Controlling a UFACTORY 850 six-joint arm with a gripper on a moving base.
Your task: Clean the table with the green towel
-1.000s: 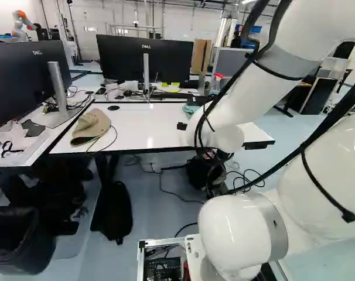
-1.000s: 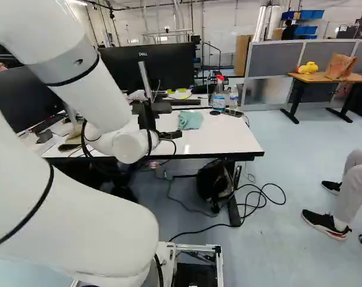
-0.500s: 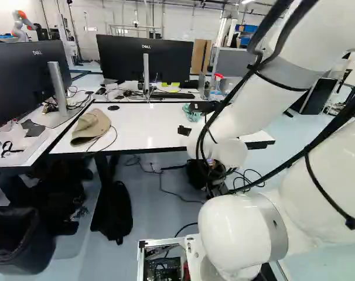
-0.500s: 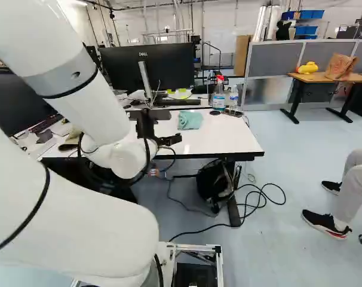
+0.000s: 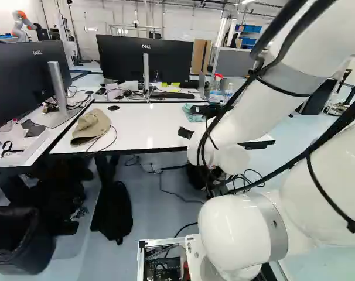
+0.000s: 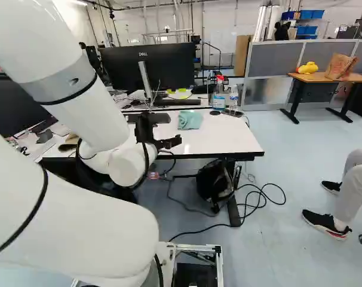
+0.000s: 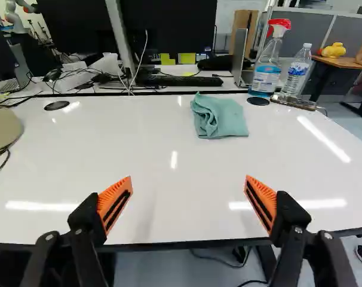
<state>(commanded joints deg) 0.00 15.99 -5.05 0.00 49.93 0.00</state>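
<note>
towel: the green towel (image 7: 218, 116) lies crumpled in a loose heap on the white worktop (image 7: 139, 161), toward its far side, just short of the spray bottle (image 7: 267, 58) and the water bottle (image 7: 298, 62).
towel from my claw: straight ahead of my claw (image 7: 188, 203) and a little toward my right finger; well apart, with bare worktop between us.
towel's long axis: the heap runs roughly away from me, a bit longer front to back than side to side, with its folded ridge on the side nearer the keyboard (image 7: 172, 80).
my claw: fingers spread wide, orange pads (image 7: 114, 198) facing each other with nothing between them; it hangs over the near edge of the worktop, a little above the surface.
arm: only the one, so the reach is mine alone.
containers: the spray bottle holds some pale liquid in its lower part, as far as i can see; the water bottle stands capped, and its fill i cannot tell.
other things: a tan hat (image 5: 91, 125) lies at the worktop's far left end, and a monitor (image 7: 163, 27) stands behind the keyboard.
stage: the worktop shines evenly with no visible dirt, so this fits either a wipe still to come or a towel laid down after wiping.
</note>
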